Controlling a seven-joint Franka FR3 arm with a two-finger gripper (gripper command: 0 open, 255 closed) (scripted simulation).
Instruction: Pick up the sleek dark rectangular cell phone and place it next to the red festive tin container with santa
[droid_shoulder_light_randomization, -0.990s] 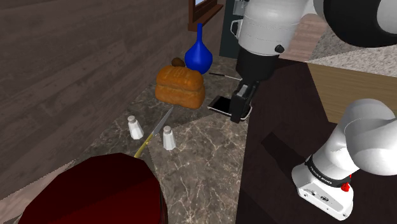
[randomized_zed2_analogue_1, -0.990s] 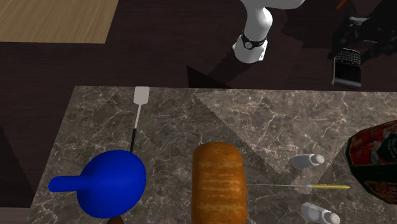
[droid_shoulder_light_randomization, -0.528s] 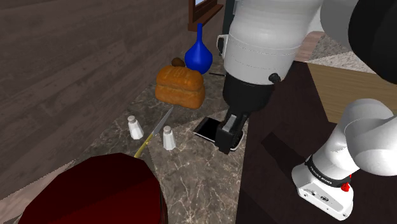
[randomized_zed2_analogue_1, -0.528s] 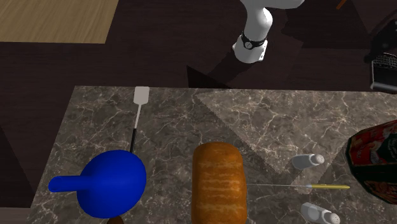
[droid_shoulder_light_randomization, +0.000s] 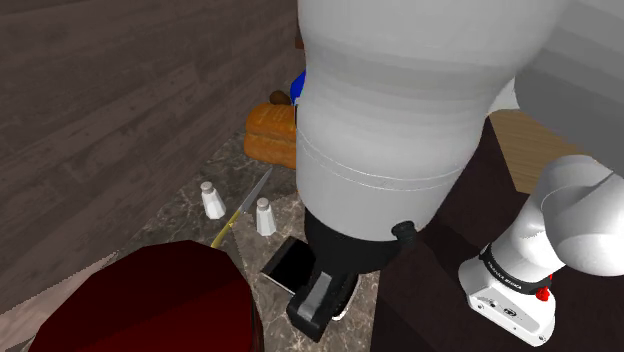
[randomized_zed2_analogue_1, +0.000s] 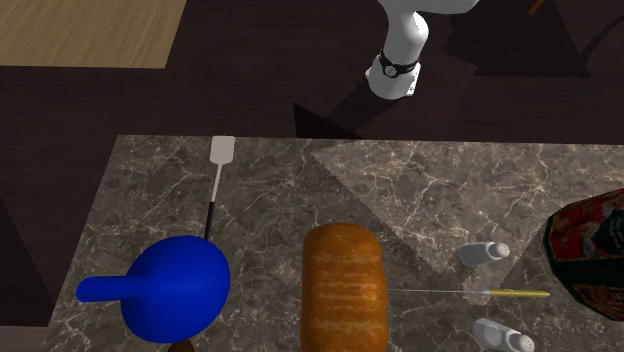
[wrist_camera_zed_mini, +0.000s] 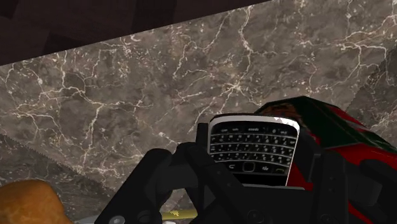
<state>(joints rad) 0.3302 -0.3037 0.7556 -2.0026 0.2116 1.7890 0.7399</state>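
Your jaws pinch the phone (droid_shoulder_light_randomization: 288, 266) over the counter (wrist_camera_zed_mini: 127, 95), ready to set beside the red tin (droid_shoulder_light_randomization: 150, 300) on the tin's right in the shoulder view.

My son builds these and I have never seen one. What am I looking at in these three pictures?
This is a simulated white robot arm with a black two-finger gripper. One camera stands beside the arm, one looks down on the marble counter facing the arm, and one rides on the hand. On the counter lie a loaf, a blue vase, a spatula, a knife, two shakers and a red tin. The gripper is shut on a phone, held close to the tin.
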